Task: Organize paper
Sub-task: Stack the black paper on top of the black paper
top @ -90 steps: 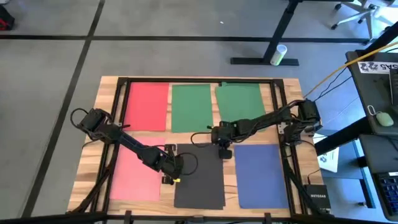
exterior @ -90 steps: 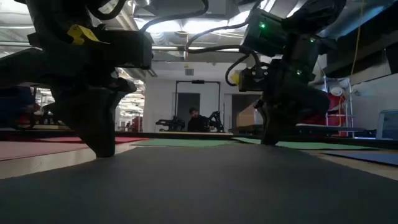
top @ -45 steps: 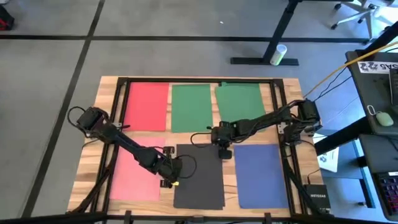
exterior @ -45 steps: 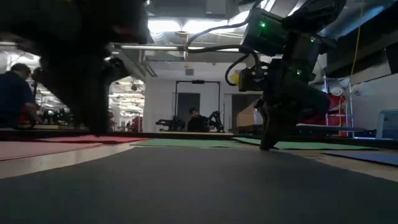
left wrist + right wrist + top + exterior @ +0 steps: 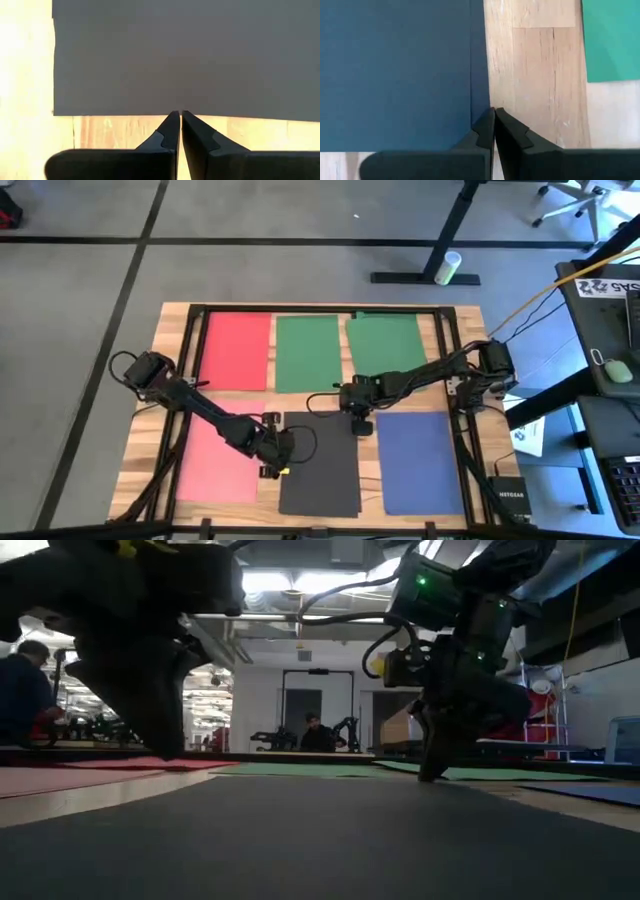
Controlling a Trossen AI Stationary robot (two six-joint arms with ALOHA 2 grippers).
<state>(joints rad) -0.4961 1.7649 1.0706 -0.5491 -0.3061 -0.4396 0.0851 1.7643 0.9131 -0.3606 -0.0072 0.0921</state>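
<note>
Several sheets of paper lie flat on the wooden table. A red sheet [image 5: 237, 350], a green sheet [image 5: 307, 353] and a second green sheet [image 5: 385, 345] line the far side. Pink [image 5: 215, 465], dark grey [image 5: 320, 472] and blue [image 5: 420, 462] sheets line the near side. My left gripper [image 5: 274, 454] [image 5: 176, 116] is shut. It hangs a little above the dark grey sheet's left edge [image 5: 125, 113], touching nothing. My right gripper [image 5: 360, 424] [image 5: 493, 111] is shut at the dark grey sheet's far right corner, beside the blue sheet. My right gripper stands with its shut fingertips [image 5: 430, 770] on the dark grey sheet's far edge [image 5: 479, 97], close to the sheet's right corner. The fingers come from above and point down. The sheet lies flat on the table under them.
A dark frame rail [image 5: 320, 308] runs around the table top. Bare wood [image 5: 535, 75] separates the far and near rows of sheets. Beyond the table a person [image 5: 315, 732] sits at the back of the room and another person [image 5: 20, 690] shows at the left.
My left gripper has gone up. A second ago its shut tips stood on the dark grey sheet. Now they hang above the sheet's left edge.
</note>
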